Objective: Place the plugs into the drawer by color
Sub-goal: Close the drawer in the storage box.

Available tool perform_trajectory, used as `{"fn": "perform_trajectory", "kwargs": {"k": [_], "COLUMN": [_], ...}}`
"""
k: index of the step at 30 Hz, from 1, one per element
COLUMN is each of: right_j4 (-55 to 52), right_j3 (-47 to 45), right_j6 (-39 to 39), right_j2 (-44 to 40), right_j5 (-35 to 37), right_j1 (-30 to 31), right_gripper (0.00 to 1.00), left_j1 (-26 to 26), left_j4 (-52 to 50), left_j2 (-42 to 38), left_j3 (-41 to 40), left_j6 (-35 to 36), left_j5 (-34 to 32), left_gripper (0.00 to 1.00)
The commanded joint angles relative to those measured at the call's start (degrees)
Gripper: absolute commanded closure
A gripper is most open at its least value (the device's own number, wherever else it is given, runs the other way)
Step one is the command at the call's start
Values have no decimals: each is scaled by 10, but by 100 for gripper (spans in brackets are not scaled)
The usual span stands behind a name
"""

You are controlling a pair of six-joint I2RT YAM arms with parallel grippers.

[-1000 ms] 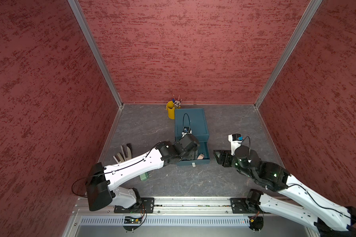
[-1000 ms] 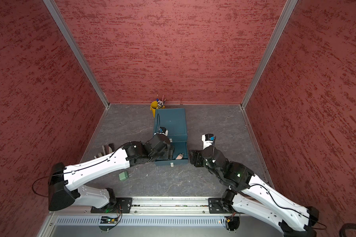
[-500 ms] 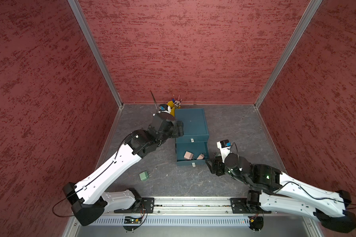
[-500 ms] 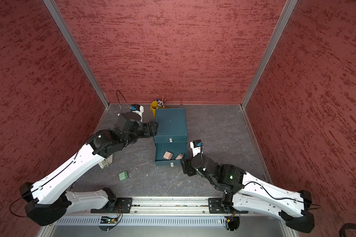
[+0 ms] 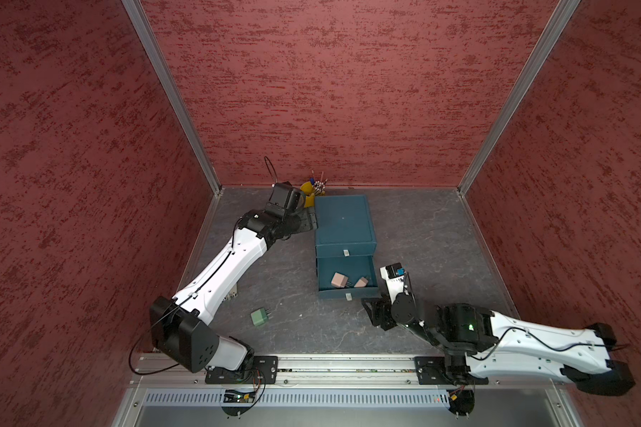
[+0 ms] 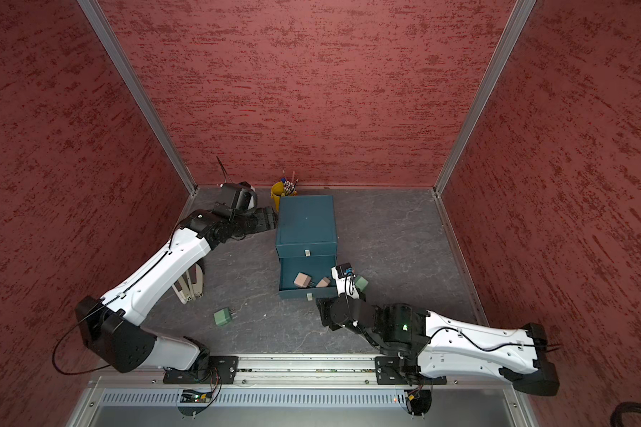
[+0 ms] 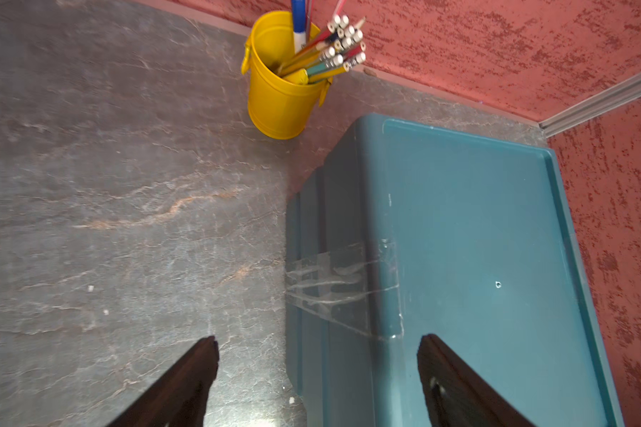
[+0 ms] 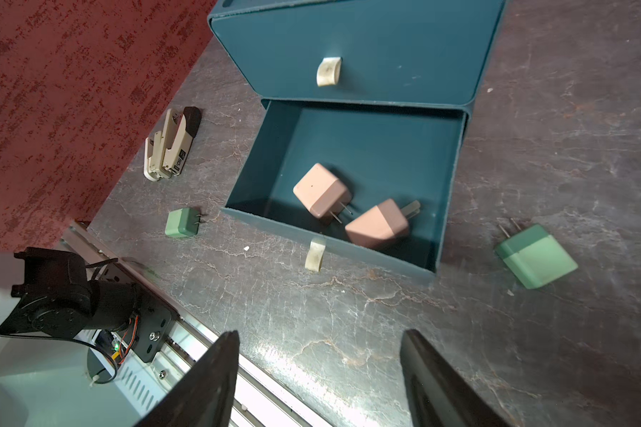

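Pinkish-beige plugs, now a pair, lie in the open drawer at frame centre, completing that colour; the left gripper has withdrawn to its upper left, the right gripper waits lower right, both with fingers spread and empty, green plugs outstanding.

The teal drawer stands near the back wall with one tray pulled out toward the rail. Inside lie a pinkish plug and a second pinkish plug. A mint plug sits on the table well to the left. Another mint plug peeks out beside the tray's right wall. The left gripper hangs just beside the chest's left side, near the yellow pen cup. The right gripper hovers before the tray's front.
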Motion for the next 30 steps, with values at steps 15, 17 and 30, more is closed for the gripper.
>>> {"fn": "perform_trajectory", "kwargs": {"k": [15, 17, 30], "right_j4": [182, 216, 345], "right_j3": [-80, -92, -111], "right_j6": [-45, -48, -49], "right_j2": [23, 36, 145], "right_j5": [4, -13, -37], "right_j1": [23, 24, 23], "right_gripper": [16, 15, 14], "left_j1": [-15, -18, -32], "left_j4": [27, 30, 42], "left_j2": [16, 13, 1], "left_j3": [-14, -22, -78], "left_j6": [-3, -5, -6], "left_j5": [54, 56, 48], "left_gripper": [17, 18, 25]}}
